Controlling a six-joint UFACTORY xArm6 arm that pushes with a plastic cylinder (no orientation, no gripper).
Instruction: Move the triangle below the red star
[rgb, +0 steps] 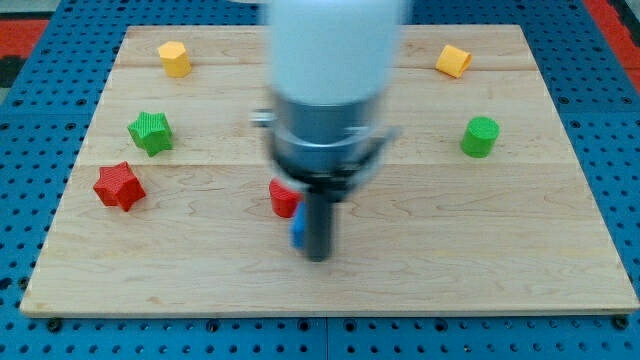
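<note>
The red star lies at the view's left on the wooden board. My rod comes down at the middle of the board, and my tip rests just right of a blue block. Most of that blue block is hidden behind the rod, so its shape cannot be made out. A red block sits just above the blue one, partly hidden by the arm. My tip is far to the right of the red star.
A green star lies above the red star. A yellow block is at the top left, another yellow block at the top right. A green cylinder stands at the right.
</note>
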